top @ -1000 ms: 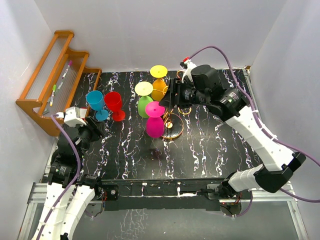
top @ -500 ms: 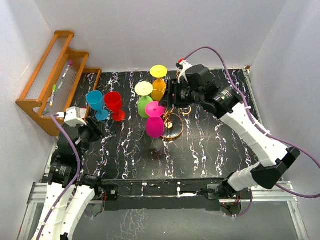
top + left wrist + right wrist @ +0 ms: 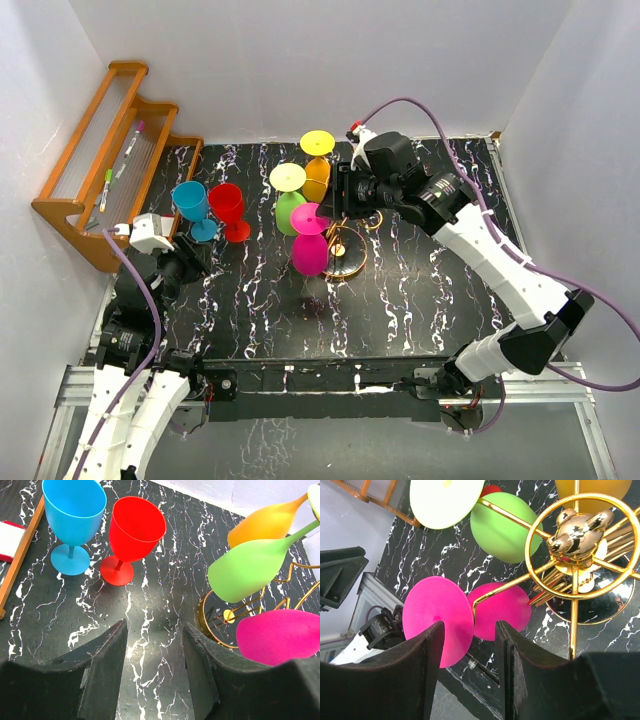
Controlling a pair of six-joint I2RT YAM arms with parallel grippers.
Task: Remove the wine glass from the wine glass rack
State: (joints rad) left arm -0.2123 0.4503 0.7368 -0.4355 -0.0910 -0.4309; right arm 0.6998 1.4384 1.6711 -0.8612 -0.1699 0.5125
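Rack (image 3: 347, 238) stands right of centre on the black marbled table (image 3: 430, 290), ring base flat on the surface. Three glasses hang from its looped arms, bowls down and feet up: pink glass (image 3: 309, 246) nearest the arm bases, green glass (image 3: 289, 205) behind it, orange glass (image 3: 318, 172) furthest back.

Over the top of the rack, on its right side, hangs the right gripper (image 3: 468, 630), fingers spread and holding nothing. In the wrist view the foot of the pink glass lies just beside one finger, and a gold arm runs off from the gap. No contact that I can make out.

At near left, the left gripper (image 3: 155, 630) sits well above the table, fingers spread, empty.

Blue glass (image 3: 190, 205) and red glass (image 3: 228, 210) stand upright side by side, left of the rack and apart from it. Wooden shelf (image 3: 95, 165) sits at the left wall.
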